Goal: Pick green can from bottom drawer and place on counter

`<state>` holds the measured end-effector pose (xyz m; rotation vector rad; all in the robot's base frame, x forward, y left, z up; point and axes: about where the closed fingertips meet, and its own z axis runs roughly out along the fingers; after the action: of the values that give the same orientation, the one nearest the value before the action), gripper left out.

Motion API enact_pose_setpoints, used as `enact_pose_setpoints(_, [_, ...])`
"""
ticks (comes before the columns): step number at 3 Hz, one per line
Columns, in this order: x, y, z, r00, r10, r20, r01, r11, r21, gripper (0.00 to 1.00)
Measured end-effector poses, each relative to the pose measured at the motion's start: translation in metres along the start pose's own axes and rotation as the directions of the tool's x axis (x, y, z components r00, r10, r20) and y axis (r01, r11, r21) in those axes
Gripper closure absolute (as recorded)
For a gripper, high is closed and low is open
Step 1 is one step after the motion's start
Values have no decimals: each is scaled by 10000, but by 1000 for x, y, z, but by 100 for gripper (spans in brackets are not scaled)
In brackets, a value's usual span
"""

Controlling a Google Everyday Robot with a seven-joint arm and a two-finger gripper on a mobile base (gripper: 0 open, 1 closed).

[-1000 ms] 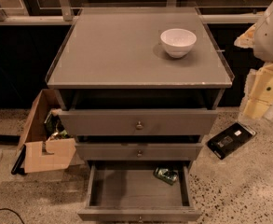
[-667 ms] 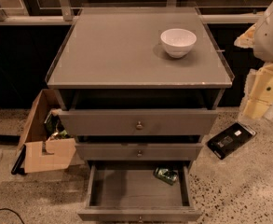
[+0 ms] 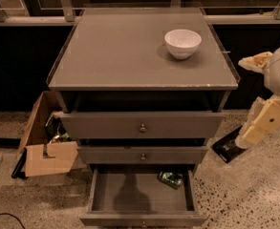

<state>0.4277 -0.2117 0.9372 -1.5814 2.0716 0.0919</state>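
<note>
The green can (image 3: 170,179) lies on its side in the back right corner of the open bottom drawer (image 3: 130,197). The counter (image 3: 125,51) is the grey top of the cabinet. My cream-coloured arm (image 3: 266,120) stands to the right of the cabinet. Its cream-coloured gripper (image 3: 229,147) hangs low beside the cabinet's right side, at about the height of the middle drawer, up and to the right of the can and apart from it. It holds nothing that I can see.
A white bowl (image 3: 182,43) stands on the counter's back right part. The top drawer (image 3: 142,124) and middle drawer (image 3: 142,155) stick out a little above the bottom one. An open cardboard box (image 3: 46,144) sits on the floor at the left.
</note>
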Motion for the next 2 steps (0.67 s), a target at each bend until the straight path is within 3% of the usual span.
enact_pose_setpoints(1, [10,6,22,9986,247,465,-260,9993,271,0])
enact_pose_setpoints(2, [10,6,22,9986,246,465,-259,9993,272,0])
